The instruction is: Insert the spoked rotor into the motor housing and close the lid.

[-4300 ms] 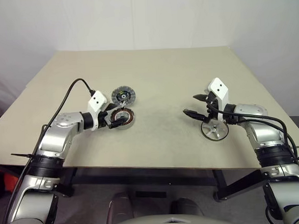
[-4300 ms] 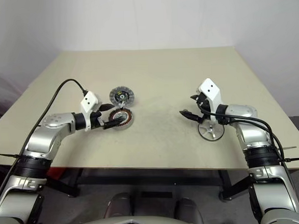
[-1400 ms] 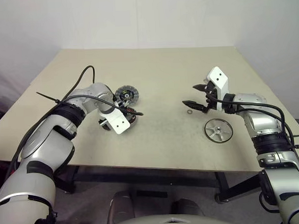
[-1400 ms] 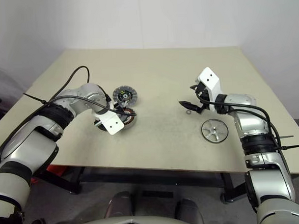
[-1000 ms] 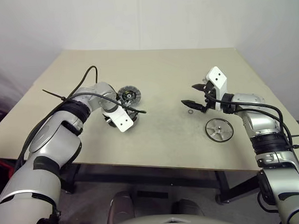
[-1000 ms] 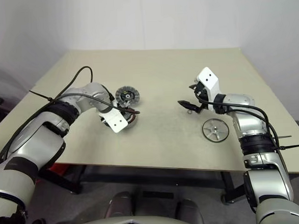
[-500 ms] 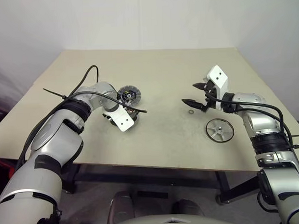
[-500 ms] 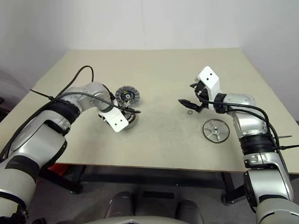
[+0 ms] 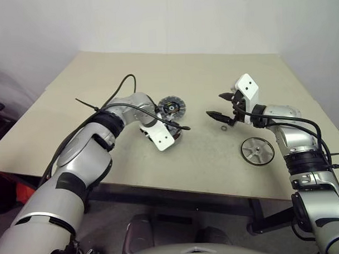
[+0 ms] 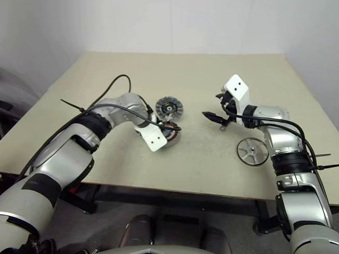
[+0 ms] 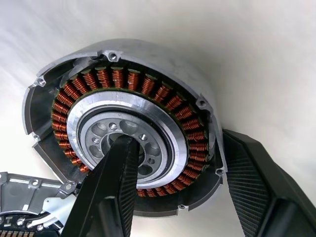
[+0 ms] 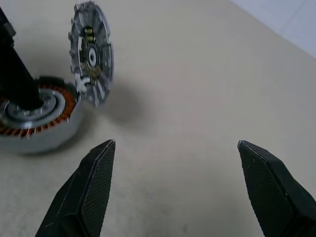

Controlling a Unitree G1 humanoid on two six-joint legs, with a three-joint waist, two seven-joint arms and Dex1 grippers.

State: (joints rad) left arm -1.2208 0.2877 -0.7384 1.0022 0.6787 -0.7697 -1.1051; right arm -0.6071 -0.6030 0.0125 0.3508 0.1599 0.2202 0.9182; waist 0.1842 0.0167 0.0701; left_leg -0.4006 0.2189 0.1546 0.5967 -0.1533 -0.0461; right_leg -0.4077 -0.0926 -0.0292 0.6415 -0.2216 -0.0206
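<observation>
Here, one motor housing point(image 11: 123, 133) gripped by left tool point(image 11: 177, 192) (rim pinched), one spoked rotor point(image 9: 257, 151), right tool point(image 12: 177, 182) wide.

Motor housing point(image 9: 173, 133) mostly hidden behind left wrist

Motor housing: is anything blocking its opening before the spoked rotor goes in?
Yes: the left gripper grips the round copper-wound motor housing, one black finger standing in its silver hub, the other outside the rim. The silver spoked rotor lies apart on the beige table.
</observation>
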